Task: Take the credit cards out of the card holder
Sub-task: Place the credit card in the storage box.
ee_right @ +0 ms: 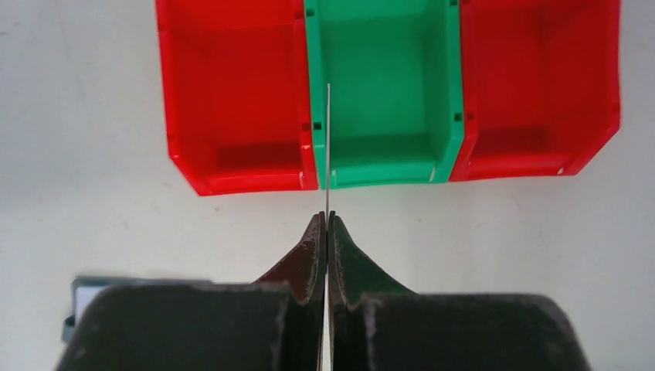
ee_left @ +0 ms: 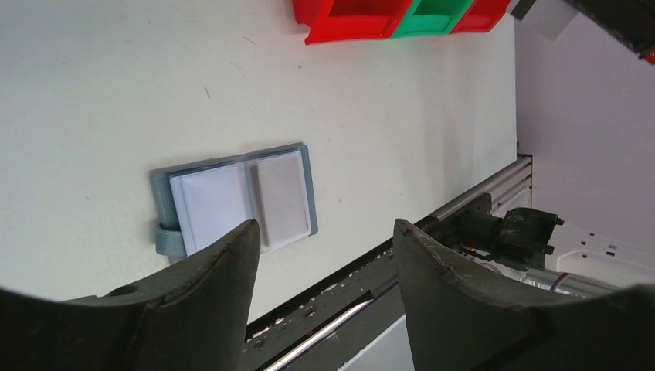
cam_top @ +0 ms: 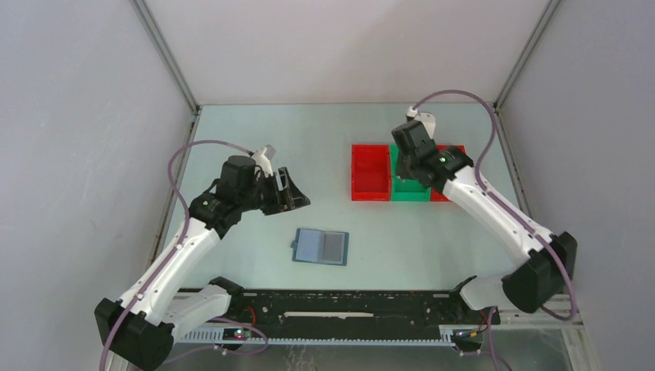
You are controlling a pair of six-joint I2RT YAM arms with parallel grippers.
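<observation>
one credit card (ee_right: 327, 131) is out, clenched edge-on in the right hand (ee_right: 326, 222) over the green bin (ee_right: 378, 175), upper right; the left hand (ee_left: 324, 232) is released, and the open card holder (cam_top: 320, 247), lower centre, seemingly holds more.

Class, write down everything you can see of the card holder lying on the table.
The card holder is a small, soft-looking bifold lying open and flat on the table, near its front edge. Darker teal edging frames two lighter blue-grey inner panels, one greyer. A small tab sticks out at one side. Only the table touches it.
</observation>
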